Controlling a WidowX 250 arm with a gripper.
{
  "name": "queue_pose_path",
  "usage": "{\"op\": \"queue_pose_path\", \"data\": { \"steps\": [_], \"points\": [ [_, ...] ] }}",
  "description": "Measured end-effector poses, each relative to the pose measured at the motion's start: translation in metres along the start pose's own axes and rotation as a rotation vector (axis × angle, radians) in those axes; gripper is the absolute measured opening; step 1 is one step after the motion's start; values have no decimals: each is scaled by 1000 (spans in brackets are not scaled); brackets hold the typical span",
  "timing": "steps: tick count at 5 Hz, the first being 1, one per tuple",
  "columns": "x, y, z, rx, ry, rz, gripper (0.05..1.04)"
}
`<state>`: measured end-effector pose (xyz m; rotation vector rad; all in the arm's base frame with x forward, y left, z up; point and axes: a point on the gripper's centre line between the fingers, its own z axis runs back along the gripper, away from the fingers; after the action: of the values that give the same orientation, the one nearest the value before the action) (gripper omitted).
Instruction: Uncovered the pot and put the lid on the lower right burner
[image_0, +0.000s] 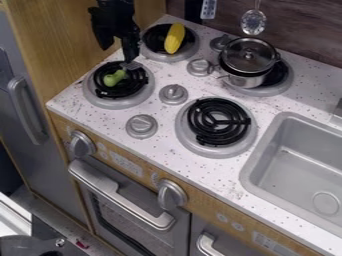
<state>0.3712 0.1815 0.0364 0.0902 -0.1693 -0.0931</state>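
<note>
The lower left burner lies under my wide-open gripper (119, 56). The pot (245, 80) stands upright, lid (248, 60) on top, handles (277, 57) running lower left to upper right.

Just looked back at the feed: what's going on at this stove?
The robot's gripper hangs over the left side of the stove, near the lower left burner with a green toy vegetable on it. It isn't handling the pot, which sits on the upper right burner with its glass lid on. The lower right burner, where the lid should go, is bare. Toy corn lies on the upper left burner.
</note>
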Motion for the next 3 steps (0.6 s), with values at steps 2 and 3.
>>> {"op": "queue_pose_path", "data": {
  "steps": [2, 3],
  "points": [
    [-3, -20, -21, -78, 43, -29, 999],
    [11, -43, -20, -89, 42, -99, 999]
  ]
}}
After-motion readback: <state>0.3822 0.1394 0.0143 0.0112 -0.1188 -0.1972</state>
